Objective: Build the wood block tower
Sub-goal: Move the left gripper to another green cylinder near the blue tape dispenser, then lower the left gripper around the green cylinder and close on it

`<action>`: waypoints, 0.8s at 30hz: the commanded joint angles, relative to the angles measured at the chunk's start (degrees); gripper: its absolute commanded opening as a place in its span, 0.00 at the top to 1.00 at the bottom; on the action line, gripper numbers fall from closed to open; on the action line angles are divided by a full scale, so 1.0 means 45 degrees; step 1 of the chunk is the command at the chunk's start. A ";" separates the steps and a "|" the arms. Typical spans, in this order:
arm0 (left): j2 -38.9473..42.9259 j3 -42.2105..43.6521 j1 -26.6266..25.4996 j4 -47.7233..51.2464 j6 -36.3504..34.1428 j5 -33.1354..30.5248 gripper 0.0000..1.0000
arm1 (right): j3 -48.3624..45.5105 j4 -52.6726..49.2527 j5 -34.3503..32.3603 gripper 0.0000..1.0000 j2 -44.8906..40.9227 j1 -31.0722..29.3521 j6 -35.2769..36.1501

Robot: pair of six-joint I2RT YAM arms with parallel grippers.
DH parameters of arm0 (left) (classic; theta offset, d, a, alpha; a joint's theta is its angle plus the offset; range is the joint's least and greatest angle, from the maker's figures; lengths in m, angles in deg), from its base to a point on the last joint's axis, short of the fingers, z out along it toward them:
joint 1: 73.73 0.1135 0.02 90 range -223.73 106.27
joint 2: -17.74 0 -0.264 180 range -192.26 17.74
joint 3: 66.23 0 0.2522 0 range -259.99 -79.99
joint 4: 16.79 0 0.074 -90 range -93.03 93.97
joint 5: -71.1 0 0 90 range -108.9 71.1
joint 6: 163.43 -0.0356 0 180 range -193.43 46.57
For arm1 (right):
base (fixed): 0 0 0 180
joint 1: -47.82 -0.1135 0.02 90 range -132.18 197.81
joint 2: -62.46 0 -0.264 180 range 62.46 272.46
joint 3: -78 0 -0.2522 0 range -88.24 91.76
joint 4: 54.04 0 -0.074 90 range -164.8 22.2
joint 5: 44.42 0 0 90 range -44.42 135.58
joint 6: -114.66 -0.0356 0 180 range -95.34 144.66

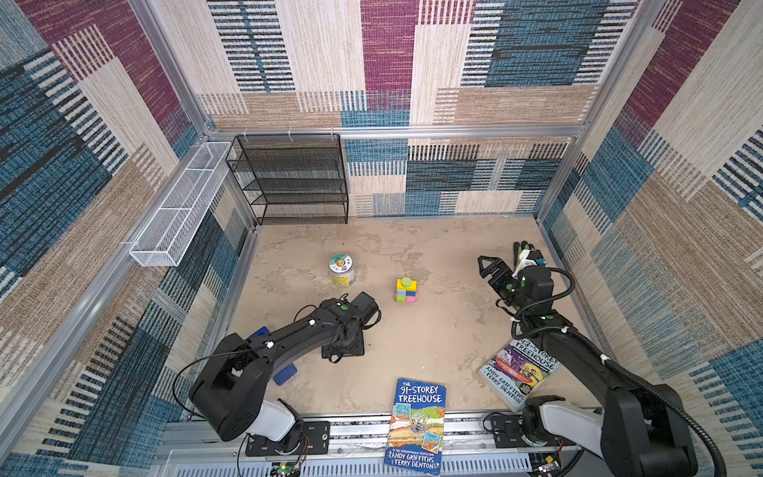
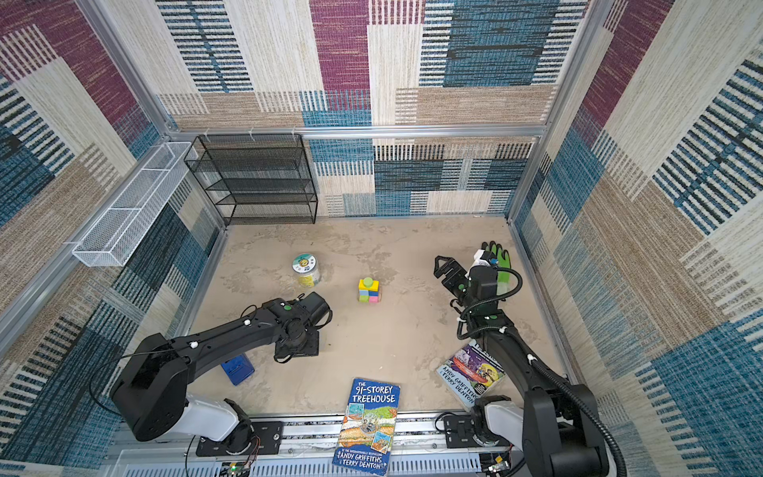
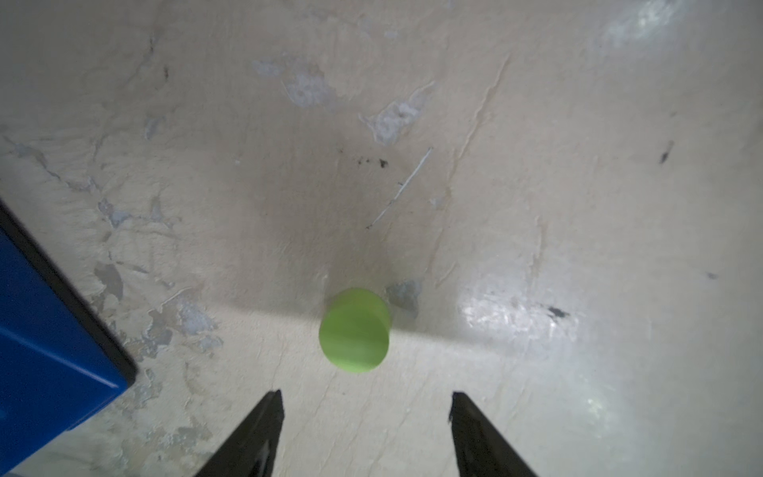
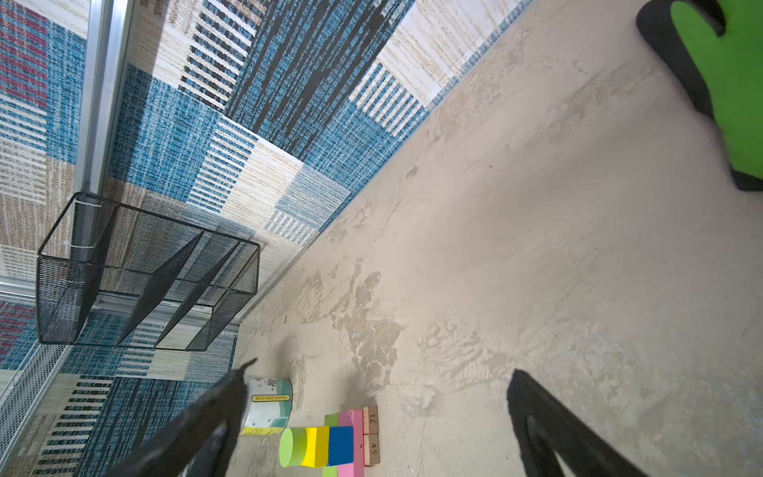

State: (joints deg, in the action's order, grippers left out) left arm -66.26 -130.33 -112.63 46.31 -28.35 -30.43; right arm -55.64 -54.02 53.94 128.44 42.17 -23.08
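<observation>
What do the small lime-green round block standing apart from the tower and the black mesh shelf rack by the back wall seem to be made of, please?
Lime-green round block: likely painted wood, matte, evenly coloured; no grain shows, so plastic remains possible. Black mesh shelf rack: apparently dark-coated metal, a thin wire frame with fine see-through mesh panels.

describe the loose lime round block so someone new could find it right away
Find the left arm, bent low over the table beside the dark-blue case. In the left wrist view the loose lime round block stands on bare table just ahead of the open left gripper. Unlike the lime cylinder capping the tower, it stands alone.
</observation>
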 commanded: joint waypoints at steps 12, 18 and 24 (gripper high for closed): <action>0.0573 0.1001 0.0646 -0.1595 0.0719 0.0383 0.37 | 0.0099 0.0025 -0.0245 0.00 0.0004 0.0006 0.0132; 0.0582 0.1013 0.0655 -0.1533 0.0818 0.0394 0.37 | 0.0179 0.0096 -0.0239 0.00 0.0221 0.0006 0.0191; 0.0602 0.1025 0.0685 -0.1572 0.0764 0.0336 0.38 | 0.0213 0.0140 -0.0081 0.00 0.0264 0.0006 0.0164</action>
State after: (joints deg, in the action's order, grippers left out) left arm -63.64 -125.92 -109.70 39.34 -25.47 -29.05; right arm -54.94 -54.37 53.33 129.68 42.21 -22.71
